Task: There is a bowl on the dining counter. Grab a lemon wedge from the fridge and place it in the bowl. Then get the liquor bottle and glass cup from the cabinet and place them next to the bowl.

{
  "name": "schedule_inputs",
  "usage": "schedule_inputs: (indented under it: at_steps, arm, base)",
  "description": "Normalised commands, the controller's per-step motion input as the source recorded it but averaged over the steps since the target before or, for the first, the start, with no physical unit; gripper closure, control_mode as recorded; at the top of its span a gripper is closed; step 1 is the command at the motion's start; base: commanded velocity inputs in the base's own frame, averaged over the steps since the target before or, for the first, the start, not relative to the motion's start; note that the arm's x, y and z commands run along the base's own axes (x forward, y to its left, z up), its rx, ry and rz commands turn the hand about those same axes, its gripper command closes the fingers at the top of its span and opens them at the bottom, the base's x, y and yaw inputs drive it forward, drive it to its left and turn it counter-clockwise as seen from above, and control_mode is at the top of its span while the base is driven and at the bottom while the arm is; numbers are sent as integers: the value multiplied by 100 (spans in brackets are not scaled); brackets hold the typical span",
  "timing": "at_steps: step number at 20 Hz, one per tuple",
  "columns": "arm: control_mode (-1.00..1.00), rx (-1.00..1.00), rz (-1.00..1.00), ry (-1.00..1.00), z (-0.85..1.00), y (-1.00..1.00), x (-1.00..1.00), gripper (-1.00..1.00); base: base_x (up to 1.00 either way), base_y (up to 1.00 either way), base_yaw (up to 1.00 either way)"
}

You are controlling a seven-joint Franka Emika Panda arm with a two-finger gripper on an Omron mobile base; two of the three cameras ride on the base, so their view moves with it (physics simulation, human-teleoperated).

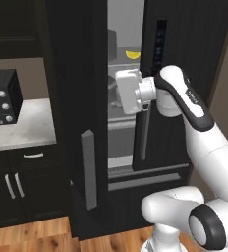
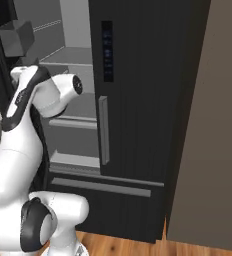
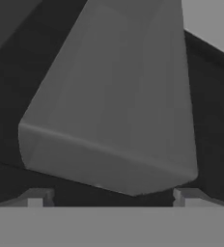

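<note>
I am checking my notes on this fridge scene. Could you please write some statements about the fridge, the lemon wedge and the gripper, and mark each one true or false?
1. The tall black fridge has its left door swung open. True.
2. The tiny yellow lemon wedge lies on the wooden floor. False: it sits on a pale grey shelf inside the fridge.
3. The two-finger gripper is shut on the lemon wedge. False: its jaws stand wide apart, facing a long grey door handle.
4. A black toaster oven stands on the grey counter left of the fridge. True.
</note>
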Motion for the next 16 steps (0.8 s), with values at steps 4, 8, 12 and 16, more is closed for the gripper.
schedule_inputs:
  at_steps: [4, 8, 12, 16]
  arm:
    - [-100, -1, 2, 0, 0, 100, -34, -100]
    - [-100, -1, 0, 0, 0, 100, -8, -100]
    - [-100, -1, 0, 0, 0, 100, 0, -100]
    - [-100, 0, 0, 0, 7, 71, -2, -100]
  base:
    - [0, 0, 0]
    - [0, 0, 0]
    - [0, 0, 0]
    - [0, 0, 0]
